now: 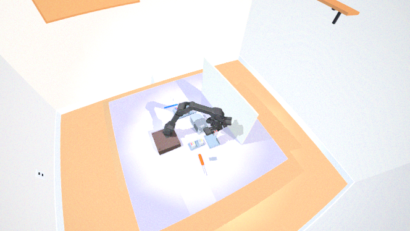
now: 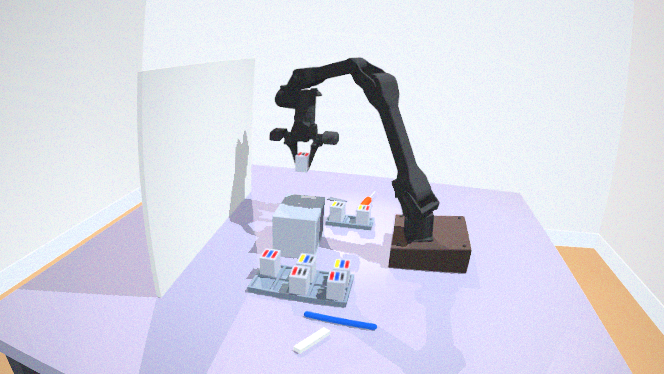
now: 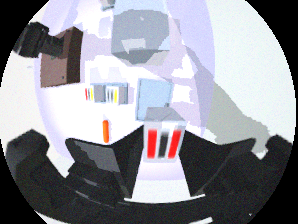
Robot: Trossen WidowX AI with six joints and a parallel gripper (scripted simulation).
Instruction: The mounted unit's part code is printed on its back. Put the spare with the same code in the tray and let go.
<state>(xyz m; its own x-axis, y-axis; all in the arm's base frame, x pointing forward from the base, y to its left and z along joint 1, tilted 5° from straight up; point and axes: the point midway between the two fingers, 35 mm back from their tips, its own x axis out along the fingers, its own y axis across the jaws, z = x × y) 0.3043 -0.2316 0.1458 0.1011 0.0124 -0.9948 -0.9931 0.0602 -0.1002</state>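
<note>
My gripper is shut on a pale grey block with red, black and red stripes. It holds the block in the air above and just beyond the large grey box. The flat light-blue tray lies beside that box; in the wrist view it shows just past the held block. It is hidden in the exterior view. A rack holds several striped spare blocks. The mounted unit's back code cannot be read in these frames.
A small rack with two striped blocks stands beside the tray. A tall pale panel stands near the arm. An orange-handled screwdriver, a blue rod and a white bar lie on the table.
</note>
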